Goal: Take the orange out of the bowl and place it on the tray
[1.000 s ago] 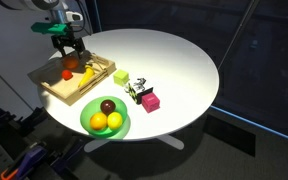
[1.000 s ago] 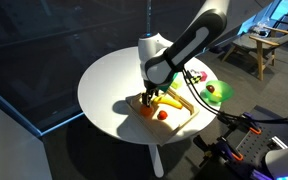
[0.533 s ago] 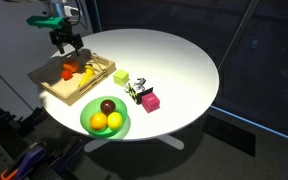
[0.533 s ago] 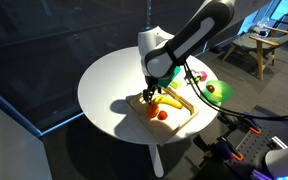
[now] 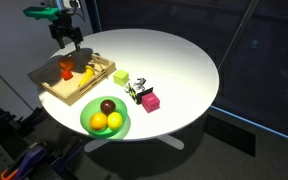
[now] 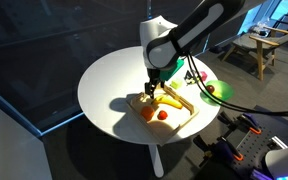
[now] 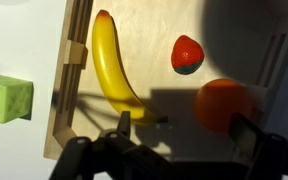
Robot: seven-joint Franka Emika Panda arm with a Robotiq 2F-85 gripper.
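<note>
The orange [image 7: 224, 105] lies on the wooden tray [image 7: 144, 40], free of my fingers, next to a banana [image 7: 112, 70] and a small red fruit [image 7: 187, 53]. My gripper [image 7: 187, 128] hangs open above the tray, and the orange sits just inside its right finger [image 7: 249, 130]. In both exterior views the gripper [image 5: 66, 38] [image 6: 154, 78] is well above the tray [image 5: 49, 88] [image 6: 179, 120], and the orange [image 5: 66, 70] [image 6: 147, 112] rests there. The green bowl [image 5: 121, 130] [image 6: 216, 92] stands at the table's edge. It holds a dark red-brown fruit [image 5: 107, 106] and two yellowish round fruits.
A green cube [image 5: 121, 77] [image 7: 6, 100], a pink block [image 5: 150, 101] and a small black-and-white object [image 5: 136, 91] sit near the middle of the round white table [image 5: 174, 60]. Tray and bowl are close to the table's rim. A chair [image 6: 259, 45] stands beyond the table.
The gripper has risen straight up from the tray, still open. The orange stays on the tray where it was.
</note>
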